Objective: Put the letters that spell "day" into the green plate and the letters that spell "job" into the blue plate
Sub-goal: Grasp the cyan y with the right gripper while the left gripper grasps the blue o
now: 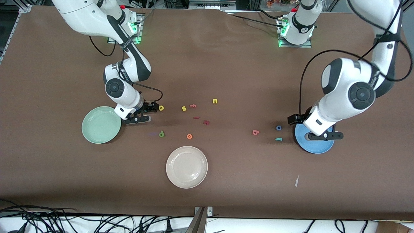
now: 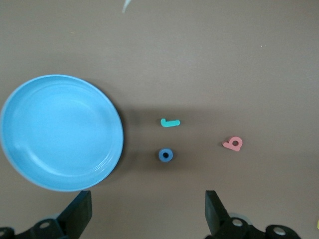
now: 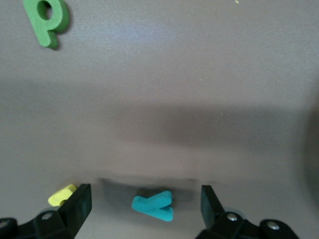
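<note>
Teal "y" (image 3: 153,205) lies flat, seemingly between the right claw's (image 3: 144,206) open fingers.

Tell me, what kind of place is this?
Probably a robotics lab or test bench, not a home: two white robot arms bolted to a brown-covered table, bundled cables along its edge, metal framing at the top, and tiny foam letters laid out between plates like the green plate as an exercise.

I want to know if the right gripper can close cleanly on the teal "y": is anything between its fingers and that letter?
Nothing visible is. The right gripper stands open and low beside the green plate, and the teal "y" lies flat on the table between its fingers. The yellow "a" lies just outside one finger, close enough to be nudged.
</note>
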